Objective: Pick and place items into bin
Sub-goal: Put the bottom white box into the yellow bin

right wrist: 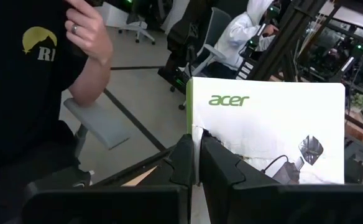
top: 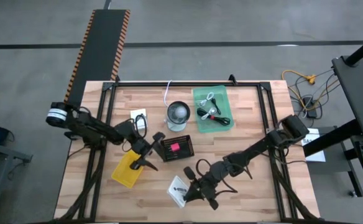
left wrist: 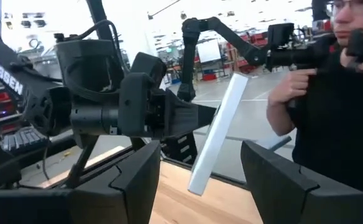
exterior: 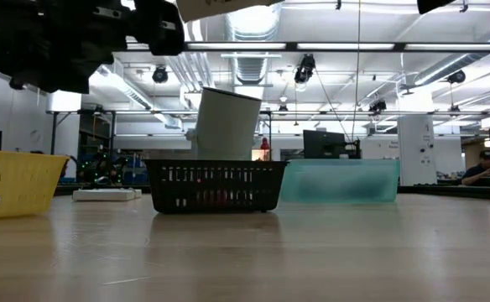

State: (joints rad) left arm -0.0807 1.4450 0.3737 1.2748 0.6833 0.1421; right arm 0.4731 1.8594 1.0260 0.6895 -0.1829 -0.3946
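Observation:
My right gripper [top: 191, 190] [right wrist: 197, 163] is shut on a white packet with "acer" printed on it [right wrist: 268, 130] [top: 179, 190], held above the table's near middle. The low view shows the packet's lower edge [exterior: 228, 7] high over the table. My left gripper [top: 145, 160] [left wrist: 200, 186] hangs open between the yellow bin [top: 127, 171] and the black bin [top: 176, 147]; its wrist view sees the packet edge-on [left wrist: 215, 134]. A red item lies in the black bin. Cables lie in the green bin [top: 222, 124]. Another white packet [top: 139, 118] lies flat near the glass cup [top: 178, 114]. My right gripper pinches the packet's side edge [right wrist: 192, 140] between its two fingers, at about mid-height of that edge. The packet stands upright beside the fingers, its printed face toward the wrist camera, and is lifted clear of the table.
The yellow bin sits at the near left, the black bin in the middle, the green bin toward the far right. The glass cup stands just beyond the black bin, left of the green bin. A person stands at the near side of the table [left wrist: 330, 106]. Bare wood shows at the near right.

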